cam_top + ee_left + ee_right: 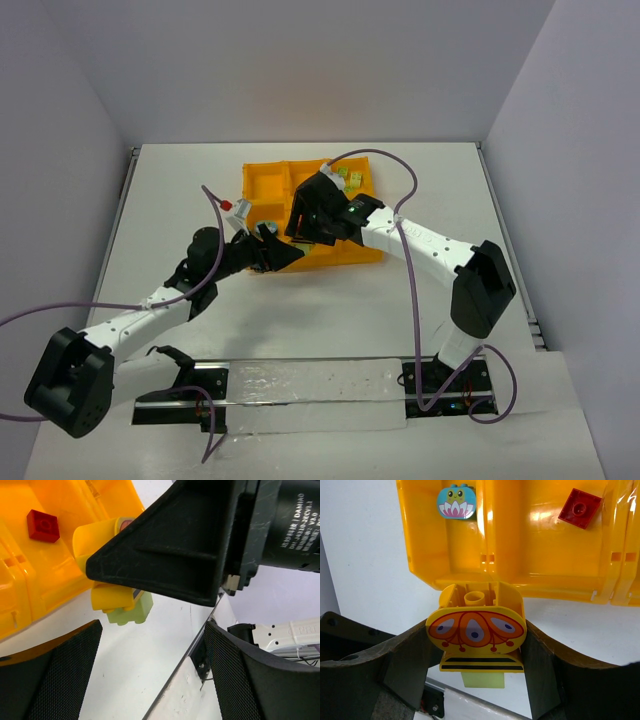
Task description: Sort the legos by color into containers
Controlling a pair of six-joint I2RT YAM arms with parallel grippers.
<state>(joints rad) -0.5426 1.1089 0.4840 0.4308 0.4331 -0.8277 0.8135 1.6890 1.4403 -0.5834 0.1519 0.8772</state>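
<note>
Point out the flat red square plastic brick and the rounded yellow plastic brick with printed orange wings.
Flat red square plastic brick (579, 508): right wrist view, its centre stud.
Rounded yellow plastic brick with printed orange wings (473, 630): right wrist view, the middle wing.

I see 1 bright orange-yellow tray (262, 190) with 6 square wells in 2 rows of 3. A teal-blue brick (456, 501) with a flower face lies in the near left well. A flat red brick (579, 508) lies in the well next to it. Some lime green bricks (347, 178) sit in the far right well. My right gripper (477, 655) pinches a yellow brick stack (476, 627). It has a round-topped yellow brick with an orange picture, then a striped yellow piece, then a pale green brick. The stack hangs just outside the tray's near wall.
</note>
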